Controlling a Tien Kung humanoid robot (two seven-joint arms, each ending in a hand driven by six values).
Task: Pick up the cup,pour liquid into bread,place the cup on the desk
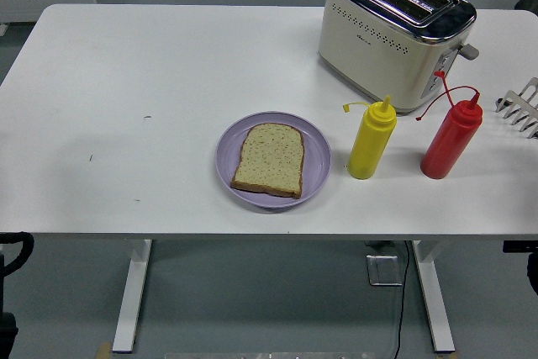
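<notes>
Both bottles [371,142] stand upright right of the bread [269,159]; no hand shows, so its state and the step are unknowable

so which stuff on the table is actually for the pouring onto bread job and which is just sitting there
For the job:
- slice of brown bread on round purple plate
- yellow squeeze bottle and red squeeze bottle, the only pourable containers; no cup shows

Lying about:
- cream and chrome toaster
- metal wire rack at the right edge
</notes>
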